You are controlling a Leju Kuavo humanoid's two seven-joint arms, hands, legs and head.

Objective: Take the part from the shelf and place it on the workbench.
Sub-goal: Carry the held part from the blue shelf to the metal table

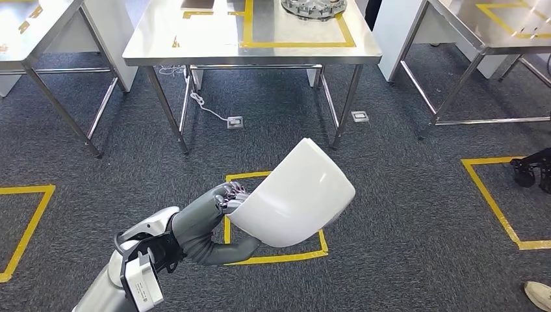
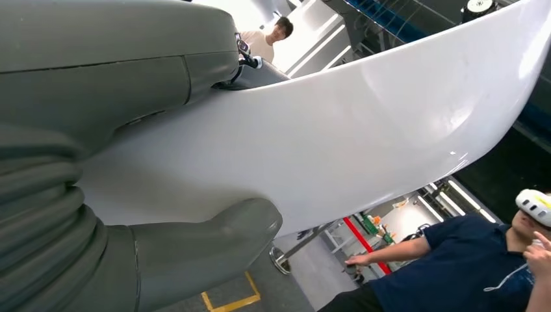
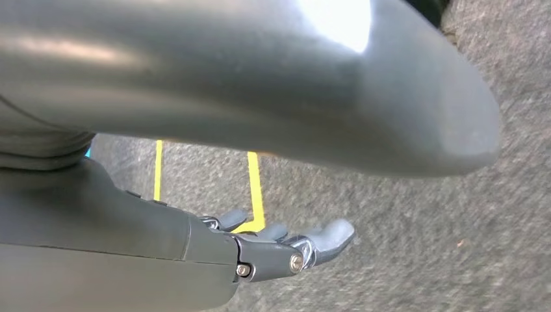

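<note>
1. My left hand point(image 1: 229, 198) grips the white curved part point(image 1: 295, 195), held over the carpet, well short of the workbench point(image 1: 195, 39).
2. My right hand point(image 3: 286, 250) hangs released, fingers apart, holding nothing.
3. Step: carrying. Next, I judge, approach the workbench and set the part down flat.
4. No legible brands or writing.

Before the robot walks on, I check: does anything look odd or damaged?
Nothing stands out. The left hand holds the white curved part intact, and the workbench ahead stands straight.
</note>
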